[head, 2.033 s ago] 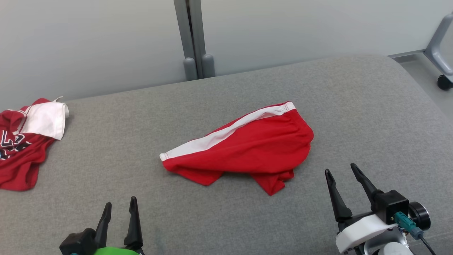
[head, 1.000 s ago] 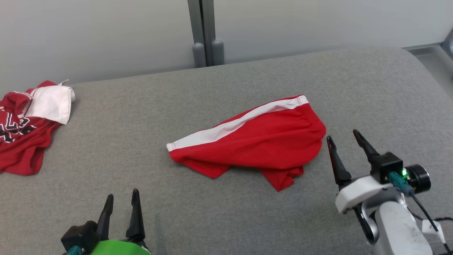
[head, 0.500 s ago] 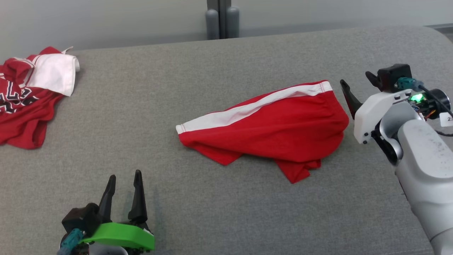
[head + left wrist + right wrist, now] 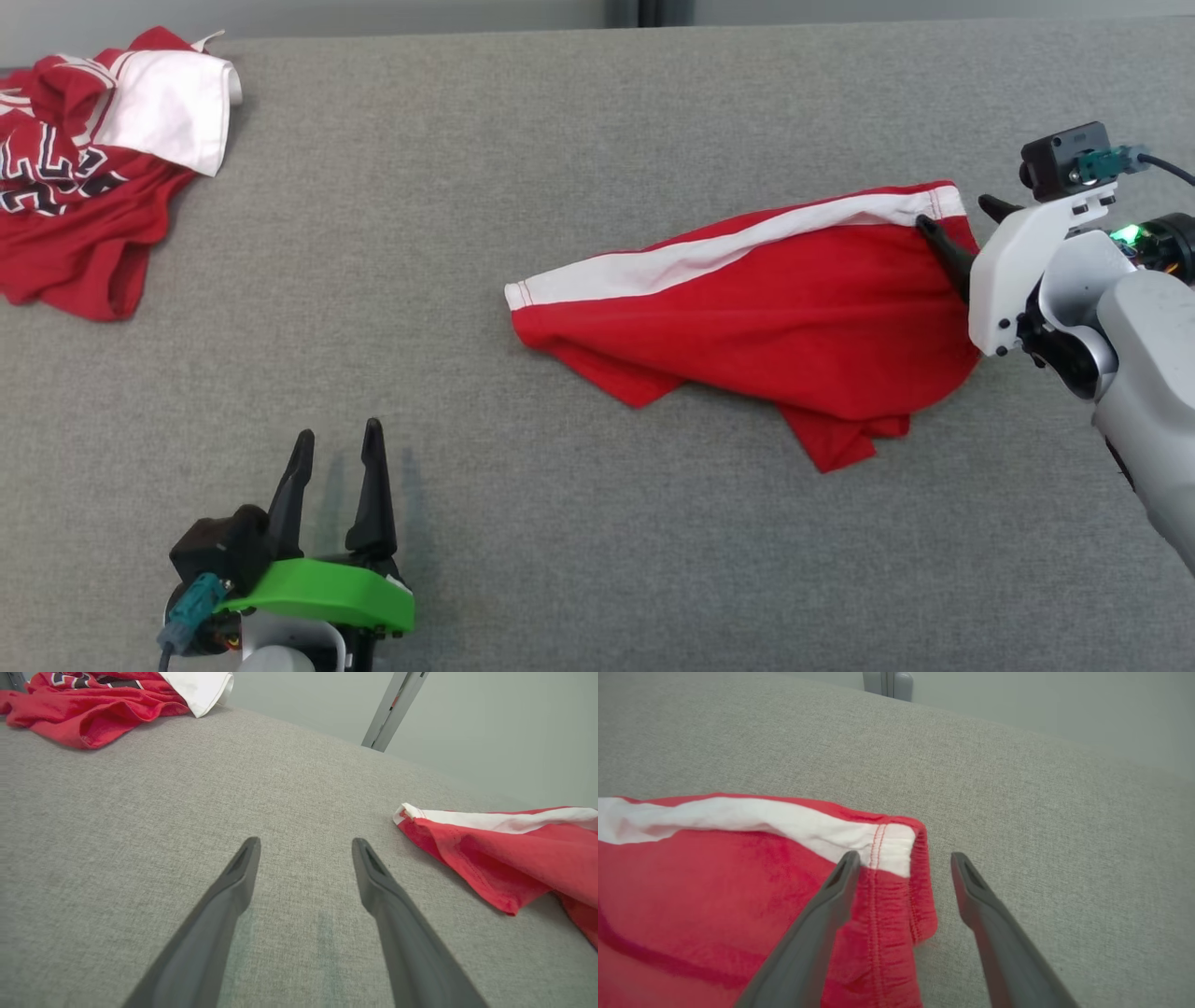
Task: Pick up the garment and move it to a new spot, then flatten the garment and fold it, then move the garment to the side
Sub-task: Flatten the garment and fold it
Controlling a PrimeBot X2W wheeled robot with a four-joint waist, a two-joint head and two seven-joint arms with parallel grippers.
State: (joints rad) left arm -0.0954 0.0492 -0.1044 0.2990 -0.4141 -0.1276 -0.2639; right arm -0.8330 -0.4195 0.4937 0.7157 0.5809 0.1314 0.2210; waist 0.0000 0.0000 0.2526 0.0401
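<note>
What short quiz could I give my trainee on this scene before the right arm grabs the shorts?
1. True or false: the right gripper is shut on the red shorts.
2. The left gripper is over: A bare grey cushion, B a tray, C the shorts?
3. Fill in: the red jersey lies at the head view's upper ____.
Key: 1 false, fingers open astride the shorts' corner; 2 A; 3 left.

Bright even light, soft faint shadows, no glare; wrist views wide-angle, soft up close
</note>
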